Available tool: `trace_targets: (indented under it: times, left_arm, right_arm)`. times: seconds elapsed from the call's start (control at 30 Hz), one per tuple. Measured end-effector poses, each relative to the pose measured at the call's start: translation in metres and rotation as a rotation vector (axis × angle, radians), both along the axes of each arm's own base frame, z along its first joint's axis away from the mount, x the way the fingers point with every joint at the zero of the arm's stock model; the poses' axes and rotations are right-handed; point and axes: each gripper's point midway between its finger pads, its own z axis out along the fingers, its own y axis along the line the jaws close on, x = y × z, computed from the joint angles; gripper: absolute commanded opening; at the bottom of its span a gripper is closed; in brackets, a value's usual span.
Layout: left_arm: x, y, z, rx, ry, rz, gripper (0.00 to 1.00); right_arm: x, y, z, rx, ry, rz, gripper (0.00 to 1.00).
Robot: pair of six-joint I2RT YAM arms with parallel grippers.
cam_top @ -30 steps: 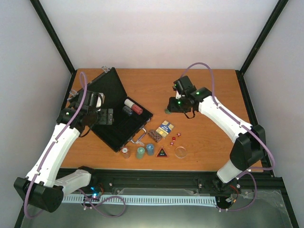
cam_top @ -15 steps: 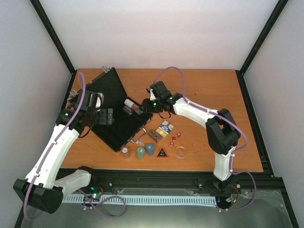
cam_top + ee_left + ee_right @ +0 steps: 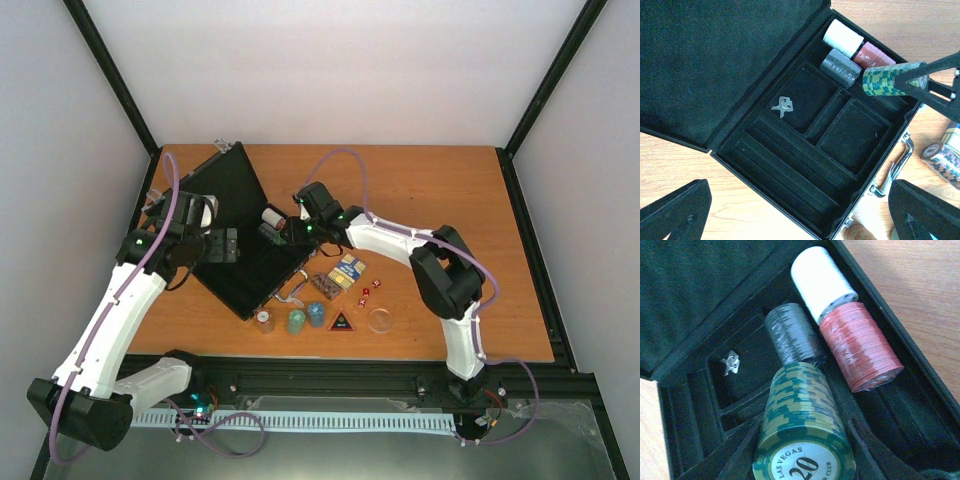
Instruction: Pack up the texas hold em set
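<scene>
Loading chips: my right claw point(image 3: 288, 232) is clenched on the ridged green chip stack point(image 3: 802, 430), just short of the red stack point(image 3: 860, 347) lying in the felt-lined black case point(image 3: 790, 165). Next, I judge, lower it into the free trough beneath the claw, then release. Left claw point(image 3: 800, 212) stands released, empty, above the case.
</scene>
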Motion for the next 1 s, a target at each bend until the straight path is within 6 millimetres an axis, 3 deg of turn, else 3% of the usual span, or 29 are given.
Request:
trace_targets:
  times: [0.43, 0.57, 0.67, 0.7, 0.77, 1.0]
  left_arm:
    - [-0.001, -0.001, -0.001, -0.002, 0.004, -0.003, 1.00]
    - [-0.001, -0.001, -0.001, -0.003, 0.005, -0.004, 1.00]
    - [-0.001, -0.001, -0.001, -0.005, 0.006, -0.006, 1.00]
    - [-0.001, -0.001, -0.002, -0.005, 0.006, -0.006, 1.00]
    - [-0.001, -0.001, -0.002, -0.005, 0.007, -0.006, 1.00]
    - [-0.002, -0.001, -0.006, -0.002, 0.017, -0.006, 1.00]
  right_arm:
    - [0.005, 0.017, -0.024, -0.010, -0.038, -0.017, 0.03]
    - [0.016, 0.022, -0.038, -0.027, -0.063, -0.038, 0.03]
    - [0.024, 0.030, -0.034, -0.016, -0.090, -0.044, 0.03]
    - [0.025, 0.031, -0.036, -0.019, -0.092, -0.045, 0.06]
    - [0.026, 0.032, -0.038, -0.023, -0.099, -0.049, 0.27]
    - [0.023, 0.027, -0.040, -0.053, -0.124, -0.057, 0.62]
